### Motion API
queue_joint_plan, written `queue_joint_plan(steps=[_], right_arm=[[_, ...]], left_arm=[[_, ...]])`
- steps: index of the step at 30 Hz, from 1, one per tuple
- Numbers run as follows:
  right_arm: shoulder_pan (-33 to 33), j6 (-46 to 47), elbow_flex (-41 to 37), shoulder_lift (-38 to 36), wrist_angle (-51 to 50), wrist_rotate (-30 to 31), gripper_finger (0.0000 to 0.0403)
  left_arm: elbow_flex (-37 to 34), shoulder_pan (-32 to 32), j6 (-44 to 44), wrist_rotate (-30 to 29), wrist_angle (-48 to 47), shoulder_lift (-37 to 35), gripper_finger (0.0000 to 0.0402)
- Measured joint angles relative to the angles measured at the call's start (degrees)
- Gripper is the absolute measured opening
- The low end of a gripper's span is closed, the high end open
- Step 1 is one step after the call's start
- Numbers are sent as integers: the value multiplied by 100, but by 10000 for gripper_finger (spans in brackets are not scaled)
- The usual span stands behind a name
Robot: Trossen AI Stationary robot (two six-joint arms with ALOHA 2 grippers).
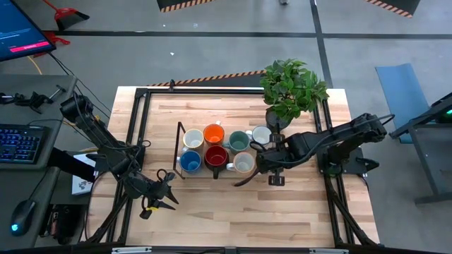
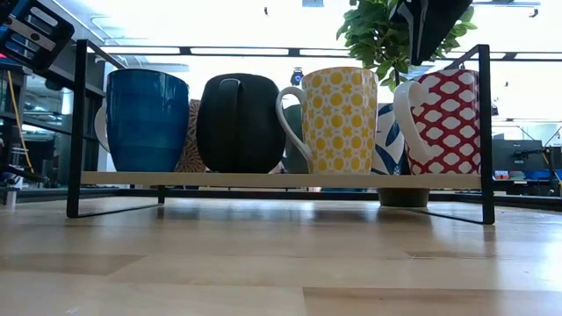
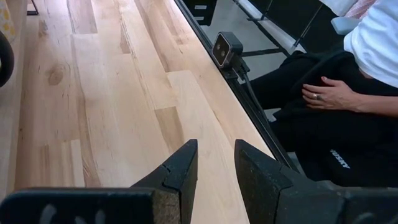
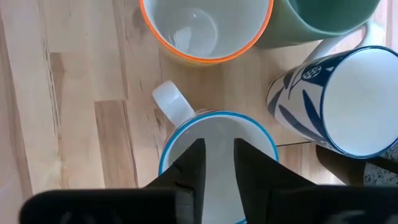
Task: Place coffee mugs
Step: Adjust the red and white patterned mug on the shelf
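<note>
Right claw (image 4: pixel 221 165) over blue-rimmed mug (image 4: pixel 217 127); I cannot tell if it grasps. Risk: an off-centre pinch knocks the orange-rimmed mug (image 4: pixel 205 31). Left claw (image 3: pixel 214 165) released, idle.

We see a light wooden table (image 1: pixel 212 212) edged by a black metal frame (image 1: pixel 141 106). A leafy green plant (image 1: pixel 291 86) in a dark pot (image 1: pixel 274 118) stands near the far right side of the table. A black wire rack (image 2: pixel 79 132) with a pale shelf sits mid-table. A small camera (image 3: pixel 226 47) is mounted at the table's edge. Beside it, a seated person (image 3: pixel 348 81) in a white top rests a hand (image 3: pixel 333 94) on dark clothing. A keyboard (image 1: pixel 21 141) and a mouse (image 1: pixel 21 215) lie on a desk to the left.
</note>
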Motion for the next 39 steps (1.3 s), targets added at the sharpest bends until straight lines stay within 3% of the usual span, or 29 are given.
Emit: queue_joint_plan(steps=[11,39], right_arm=[[0,94,-2,160,-14,-27,24],[-48,92,-9,428,-117,-59,23]], left_arm=[[0,-1,0,0,0,0,94],[0,0,0,-1,2,1,94]])
